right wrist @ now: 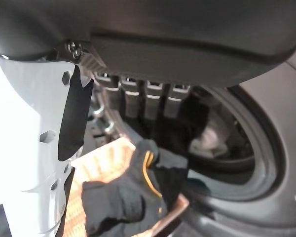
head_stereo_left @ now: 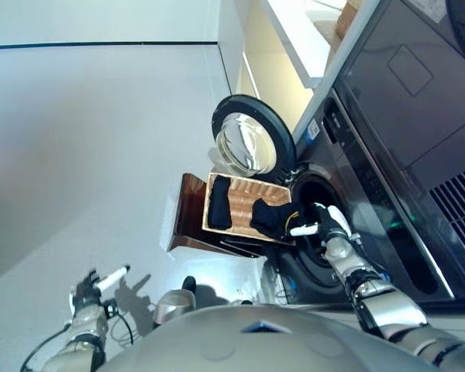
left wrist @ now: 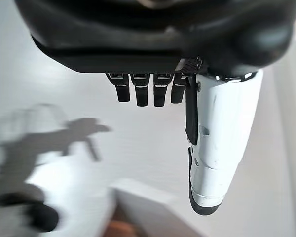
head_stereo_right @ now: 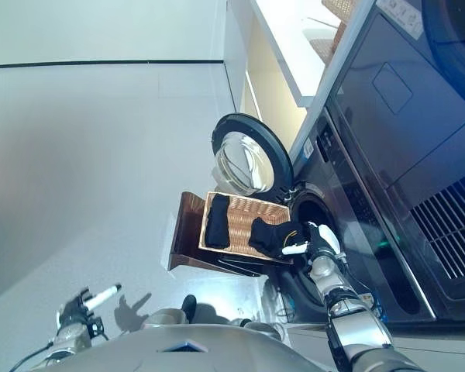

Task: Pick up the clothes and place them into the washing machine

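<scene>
A wicker basket (head_stereo_left: 244, 186) sits beside the washing machine (head_stereo_left: 387, 194), whose round door (head_stereo_left: 248, 143) is swung wide. Two black garments lie in the basket: one (head_stereo_left: 219, 203) at its far end, another with an orange stripe (head_stereo_left: 270, 218) draped over the edge nearest the drum opening (right wrist: 227, 143). My right hand (head_stereo_left: 328, 223) hovers at that edge, right above the striped garment (right wrist: 123, 197), thumb straight and spread, fingers relaxed over the cloth; nothing is gripped. My left hand (head_stereo_left: 85, 294) hangs open and empty over the floor at lower left.
The basket rests on a brown wooden stand (head_stereo_left: 187, 213) on the pale floor. A white shelf (head_stereo_left: 294, 31) runs beside the machine past the door. A second dark appliance (head_stereo_left: 418, 85) stands stacked against the washer.
</scene>
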Controlling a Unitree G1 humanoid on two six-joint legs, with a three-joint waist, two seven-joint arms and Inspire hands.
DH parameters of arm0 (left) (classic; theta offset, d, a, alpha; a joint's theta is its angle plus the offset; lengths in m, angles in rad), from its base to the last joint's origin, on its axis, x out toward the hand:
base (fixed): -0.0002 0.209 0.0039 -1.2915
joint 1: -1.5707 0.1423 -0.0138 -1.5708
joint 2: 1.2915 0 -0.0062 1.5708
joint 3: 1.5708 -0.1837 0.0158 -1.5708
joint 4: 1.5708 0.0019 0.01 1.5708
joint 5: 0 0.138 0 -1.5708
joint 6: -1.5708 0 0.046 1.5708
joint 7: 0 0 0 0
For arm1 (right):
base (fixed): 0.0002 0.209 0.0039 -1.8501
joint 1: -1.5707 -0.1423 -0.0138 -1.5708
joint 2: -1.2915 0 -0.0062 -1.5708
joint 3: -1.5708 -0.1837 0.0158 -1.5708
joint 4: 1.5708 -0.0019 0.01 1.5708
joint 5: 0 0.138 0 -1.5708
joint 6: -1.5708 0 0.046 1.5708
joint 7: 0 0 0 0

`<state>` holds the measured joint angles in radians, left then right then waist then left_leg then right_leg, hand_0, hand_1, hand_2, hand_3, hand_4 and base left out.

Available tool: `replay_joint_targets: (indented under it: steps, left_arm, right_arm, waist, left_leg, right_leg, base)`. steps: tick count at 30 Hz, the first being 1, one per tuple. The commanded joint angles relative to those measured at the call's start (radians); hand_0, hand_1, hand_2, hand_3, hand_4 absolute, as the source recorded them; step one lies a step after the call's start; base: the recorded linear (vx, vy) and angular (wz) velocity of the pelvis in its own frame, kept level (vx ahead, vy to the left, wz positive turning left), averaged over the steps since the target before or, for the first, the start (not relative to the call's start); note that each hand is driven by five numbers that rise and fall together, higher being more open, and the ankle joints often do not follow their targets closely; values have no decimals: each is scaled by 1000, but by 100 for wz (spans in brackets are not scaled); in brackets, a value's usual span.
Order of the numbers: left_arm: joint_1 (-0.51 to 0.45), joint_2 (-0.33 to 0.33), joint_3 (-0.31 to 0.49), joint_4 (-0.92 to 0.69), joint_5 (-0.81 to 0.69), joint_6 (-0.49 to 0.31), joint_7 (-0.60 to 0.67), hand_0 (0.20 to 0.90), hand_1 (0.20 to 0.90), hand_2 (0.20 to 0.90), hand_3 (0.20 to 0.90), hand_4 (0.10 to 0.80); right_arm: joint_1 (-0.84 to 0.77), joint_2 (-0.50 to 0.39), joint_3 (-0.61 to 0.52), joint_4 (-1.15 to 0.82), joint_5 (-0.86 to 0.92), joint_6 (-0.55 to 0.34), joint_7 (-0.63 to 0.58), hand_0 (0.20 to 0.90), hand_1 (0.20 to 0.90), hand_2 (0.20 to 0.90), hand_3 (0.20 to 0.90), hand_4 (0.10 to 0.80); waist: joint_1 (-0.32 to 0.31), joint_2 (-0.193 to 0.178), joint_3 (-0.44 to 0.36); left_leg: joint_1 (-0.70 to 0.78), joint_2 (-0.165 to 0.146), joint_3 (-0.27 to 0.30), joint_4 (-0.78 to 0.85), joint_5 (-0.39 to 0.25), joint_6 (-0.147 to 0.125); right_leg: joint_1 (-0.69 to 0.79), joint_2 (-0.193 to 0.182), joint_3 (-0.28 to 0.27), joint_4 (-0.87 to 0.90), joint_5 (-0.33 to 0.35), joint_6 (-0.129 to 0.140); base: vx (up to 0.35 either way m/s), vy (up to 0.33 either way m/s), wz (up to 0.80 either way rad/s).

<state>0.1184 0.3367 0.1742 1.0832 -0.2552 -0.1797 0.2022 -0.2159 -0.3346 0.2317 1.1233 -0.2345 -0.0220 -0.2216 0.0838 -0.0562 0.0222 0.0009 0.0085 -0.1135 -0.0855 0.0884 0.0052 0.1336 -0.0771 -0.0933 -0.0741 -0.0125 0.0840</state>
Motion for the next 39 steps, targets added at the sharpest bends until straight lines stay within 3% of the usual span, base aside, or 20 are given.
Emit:
replay_joint_targets:
  steps: [1, 8, 19, 22, 36, 39]
  left_arm:
    - [-67, 23, -38, -4, 2, -56, 33, 900, 900, 900, 900, 800]
    - [-56, 15, -43, -11, 15, -58, 38, 900, 900, 900, 900, 800]
    - [-65, 32, -53, -30, 11, -54, 23, 900, 900, 900, 900, 800]
    - [-130, 56, -77, -35, -30, -72, 43, 900, 900, 900, 900, 800]
    - [-239, 94, -132, -104, -114, -113, 92, 900, 900, 900, 900, 800]
    - [-243, 113, -164, -192, -96, -123, 91, 900, 900, 900, 900, 800]
  right_arm:
    - [-69, -90, -21, -4, 22, -34, -78, 900, 900, 900, 900, 800]
    - [-83, -99, 17, 5, -52, -26, -82, 900, 900, 900, 900, 800]
    - [-96, -119, 52, -23, -76, -25, -71, 900, 900, 900, 900, 800]
    - [-187, -127, 87, -58, -59, -28, -91, 900, 900, 900, 900, 800]
    - [-432, -164, 168, -69, 7, -24, -142, 900, 900, 900, 900, 800]
    - [-476, -184, 174, -62, 21, -25, -150, 900, 900, 900, 900, 800]
  waist:
    - [19, 2, -42]
    - [32, 0, -43]
    - [43, -12, 25]
    - [41, -2, 114]
    - [35, 10, 205]
    - [35, 18, 222]
  left_leg:
    - [27, 18, 4, -2, -35, -73]
    - [32, 15, 5, -2, -40, -70]
    - [-23, 9, 10, 78, -69, -69]
    - [-172, 2, 13, 141, -59, -71]
    - [-461, -18, 30, 328, -83, -84]
    - [-505, -20, 31, 362, -90, -85]
  right_leg:
    - [-98, -40, 17, 39, 60, 67]
    - [-91, -50, 18, 32, 65, 70]
    - [-108, -58, -2, 50, 50, 63]
    - [-264, -54, -8, 127, 49, 53]
    - [-585, -73, -8, 321, 32, 45]
    - [-632, -73, -8, 349, 29, 44]
  base:
    - [0, 0, 0]
    - [0, 0, 0]
    - [-28, -2, 3]
    - [-310, -9, 20]
    - [-112, 12, 5]
    - [-52, 9, 4]
